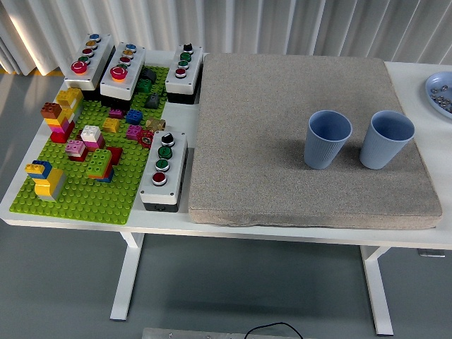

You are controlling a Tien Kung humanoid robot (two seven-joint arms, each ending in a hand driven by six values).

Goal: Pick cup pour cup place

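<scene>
Two blue ribbed cups stand upright on a grey mat (268, 141). The left cup (327, 139) is near the mat's right-centre, and the right cup (385, 139) stands a short gap to its right, close to the mat's right edge. I cannot make out anything inside either cup from here. Neither of my hands nor any arm shows in the head view.
A green brick baseplate (92, 191) with several coloured bricks fills the table's left side. Several white button boxes (164, 169) stand on and beside it. A blue plate (439, 93) holding small pieces is cut off at the right edge.
</scene>
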